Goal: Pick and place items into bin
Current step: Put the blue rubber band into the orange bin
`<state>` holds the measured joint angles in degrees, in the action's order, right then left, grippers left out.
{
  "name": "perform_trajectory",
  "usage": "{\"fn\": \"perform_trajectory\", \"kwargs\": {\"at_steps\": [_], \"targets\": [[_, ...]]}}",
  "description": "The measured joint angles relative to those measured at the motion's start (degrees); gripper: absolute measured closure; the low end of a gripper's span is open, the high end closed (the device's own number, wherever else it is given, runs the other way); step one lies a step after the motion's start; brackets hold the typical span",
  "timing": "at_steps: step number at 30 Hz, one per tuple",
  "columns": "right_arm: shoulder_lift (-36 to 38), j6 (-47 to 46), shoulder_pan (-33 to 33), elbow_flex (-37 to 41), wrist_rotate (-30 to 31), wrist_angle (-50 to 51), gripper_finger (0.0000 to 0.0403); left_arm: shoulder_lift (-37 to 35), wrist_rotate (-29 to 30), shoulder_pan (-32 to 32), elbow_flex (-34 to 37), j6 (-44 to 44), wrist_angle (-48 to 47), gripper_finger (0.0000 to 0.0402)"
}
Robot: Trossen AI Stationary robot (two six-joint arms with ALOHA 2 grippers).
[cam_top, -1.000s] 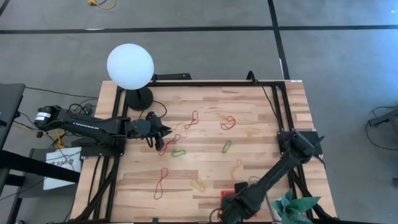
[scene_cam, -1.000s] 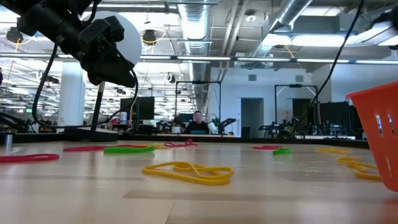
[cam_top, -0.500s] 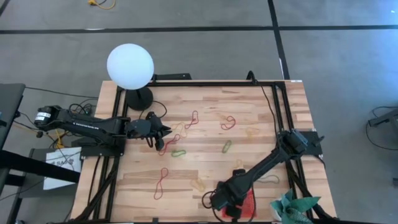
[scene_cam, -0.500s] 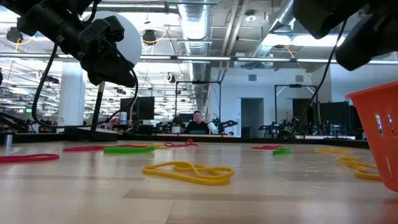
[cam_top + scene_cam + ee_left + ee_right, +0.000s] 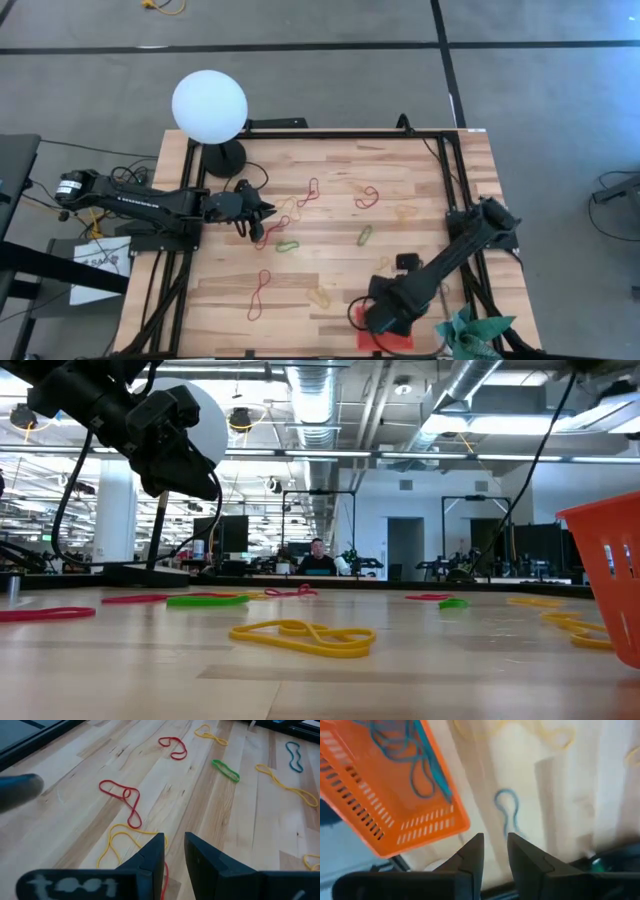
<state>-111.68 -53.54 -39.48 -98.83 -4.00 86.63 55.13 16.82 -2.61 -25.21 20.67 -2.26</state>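
Note:
Rubber bands lie scattered flat on the wooden table: red (image 5: 262, 290), yellow (image 5: 320, 296), green (image 5: 288, 245) and others toward the far side. The red-orange bin (image 5: 375, 343) stands at the near edge, mostly hidden under my right arm. In the right wrist view the bin (image 5: 380, 795) holds blue bands (image 5: 415, 760). My right gripper (image 5: 380, 318) hangs above the bin's far side, partly open and empty (image 5: 495, 845). My left gripper (image 5: 265, 212) waits above red and yellow bands at the table's left, partly open and empty (image 5: 174, 847).
A white globe lamp (image 5: 209, 107) stands at the far left corner. A teal-green leafy plant stands at the near right corner. One blue band (image 5: 507, 810) rests on the wood beside the bin. Black frame rails run along the table's edges.
My right gripper swung over the bin toward the table's left, then back toward the far edge and a little toward the right. It showed at the low view's top right half a second ago and has left that view.

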Motion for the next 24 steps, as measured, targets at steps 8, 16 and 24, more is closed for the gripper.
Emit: {"fn": "perform_trajectory", "kwargs": {"at_steps": [8,16,24], "targets": [[3.6,-3.0,-1.0,0.1,7.0,0.3,0.0321,0.0,0.0,0.0,0.0,0.0,0.0,0.0339],[3.5,-1.0,1.2,11.7,-1.5,-2.1,0.0321,0.0,0.1,0.0,0.0,0.0,0.0,0.0339],[7.1,8.8,5.2,26.1,-5.8,-18.9,0.0321,0.0,0.4,0.0,0.0,-0.1,0.0,0.0339]]}}
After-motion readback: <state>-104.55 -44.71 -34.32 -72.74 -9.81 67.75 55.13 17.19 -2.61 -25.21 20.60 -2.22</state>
